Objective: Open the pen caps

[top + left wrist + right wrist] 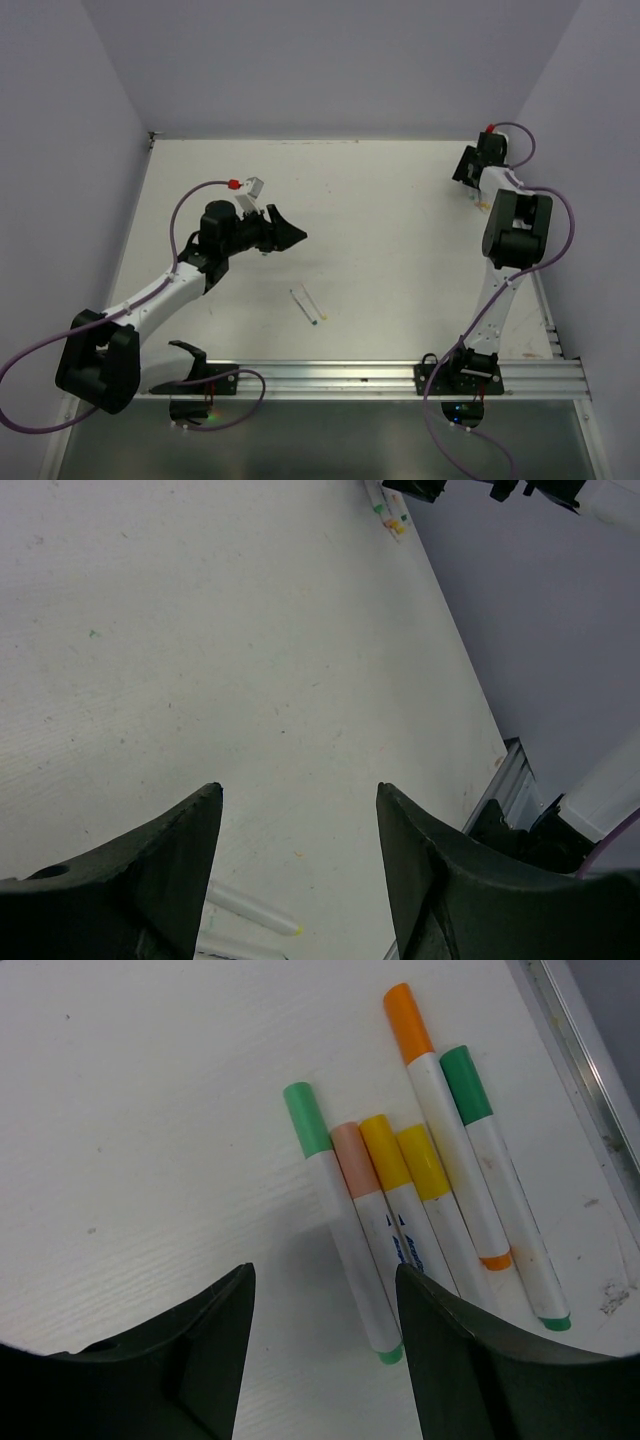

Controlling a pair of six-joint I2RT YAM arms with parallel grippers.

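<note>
In the right wrist view several white-barrelled pens lie side by side, capped: a light green cap [307,1118], a pink cap [350,1154], two yellow caps [382,1148], an orange cap [408,1022] and a dark green cap [466,1084]. My right gripper [325,1280] is open and empty just above the light green pen's barrel [358,1280]; it sits at the far right [468,180]. Two more pens [310,305] lie mid-table. My left gripper [287,235] is open and empty, above and left of them. One yellow-tipped pen [250,910] shows between its fingers [300,790].
An aluminium rail [330,378] runs along the table's near edge, and another [585,1050] along the right edge beside the pen group. Purple cables [180,220] with red plugs [233,184] loop from both arms. Walls close in the left, back and right.
</note>
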